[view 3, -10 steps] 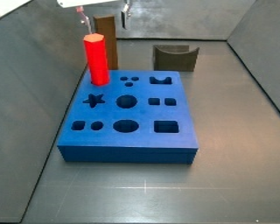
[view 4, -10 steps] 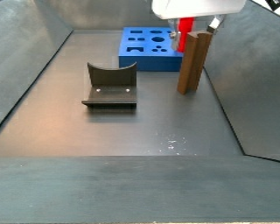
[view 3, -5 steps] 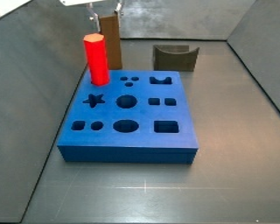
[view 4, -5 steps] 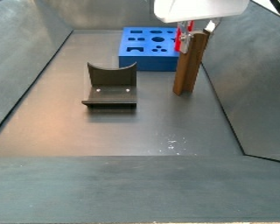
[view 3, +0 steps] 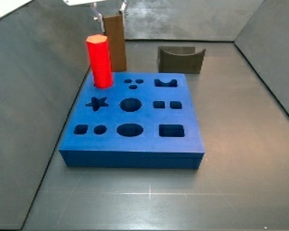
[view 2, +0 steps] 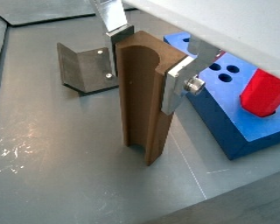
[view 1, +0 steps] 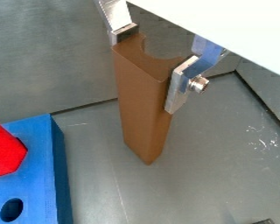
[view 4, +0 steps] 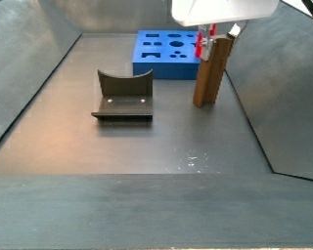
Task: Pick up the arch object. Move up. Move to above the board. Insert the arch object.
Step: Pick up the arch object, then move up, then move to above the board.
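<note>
Gripper (view 1: 154, 54) clamps the upright arch object (view 1: 143, 105) at its top, base at floor level. Board (view 4: 170, 54) and red post (view 3: 98, 60) just beside; open floor (view 4: 146, 146) elsewhere but for a dark fixture.

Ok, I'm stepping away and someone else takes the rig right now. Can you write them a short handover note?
Gripper: at the top of the arch object, one finger on each side; real contact cannot be confirmed.
Arch object: upright with its base on the floor beside the board, in both wrist views.
Board: flat on the floor, with the red post standing in it.
Fixture: off to the side, apart from the rest.
Done: gripper placed at the arch object.
Left: secure the grasp, lift, move above the board, insert.
</note>
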Controlling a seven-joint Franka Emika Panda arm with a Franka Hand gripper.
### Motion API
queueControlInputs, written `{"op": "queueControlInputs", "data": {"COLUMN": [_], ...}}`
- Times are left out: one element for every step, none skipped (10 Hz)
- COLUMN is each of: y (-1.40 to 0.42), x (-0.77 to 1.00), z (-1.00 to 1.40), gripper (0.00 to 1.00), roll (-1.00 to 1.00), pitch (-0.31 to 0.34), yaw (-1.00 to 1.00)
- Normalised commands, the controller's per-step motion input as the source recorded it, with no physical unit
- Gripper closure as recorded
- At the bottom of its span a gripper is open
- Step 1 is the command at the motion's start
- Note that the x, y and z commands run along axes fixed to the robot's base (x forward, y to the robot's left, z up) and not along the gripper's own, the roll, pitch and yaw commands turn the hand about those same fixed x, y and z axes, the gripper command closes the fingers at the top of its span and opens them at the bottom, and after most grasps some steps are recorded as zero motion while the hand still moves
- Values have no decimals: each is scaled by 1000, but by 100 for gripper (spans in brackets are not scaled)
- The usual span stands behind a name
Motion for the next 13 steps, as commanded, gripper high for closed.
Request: {"op": "queueControlInputs", "data": {"y": [0, 0, 0, 0, -64, -61, -40, -35, -28, 367, 354, 218, 115], "x": [0, 0, 0, 0, -53, -81, -53, -39, -15, 44, 38, 7, 0], "z": [0, 0, 0, 833, 804, 714, 552, 458, 255, 1000, 846, 731, 590], "gripper": [100, 100, 100, 100, 100, 100, 100, 100, 100, 100, 100, 100, 100], "roll": [0, 0, 0, 0, -4, -11, -23, -30, -46, 318, 305, 272, 238], "pitch": [0, 0, 0, 0, 37, 54, 46, 43, 46, -168, -145, -90, -36], "yaw": [0, 0, 0, 0, 54, 58, 51, 48, 39, 162, 141, 103, 80]}}
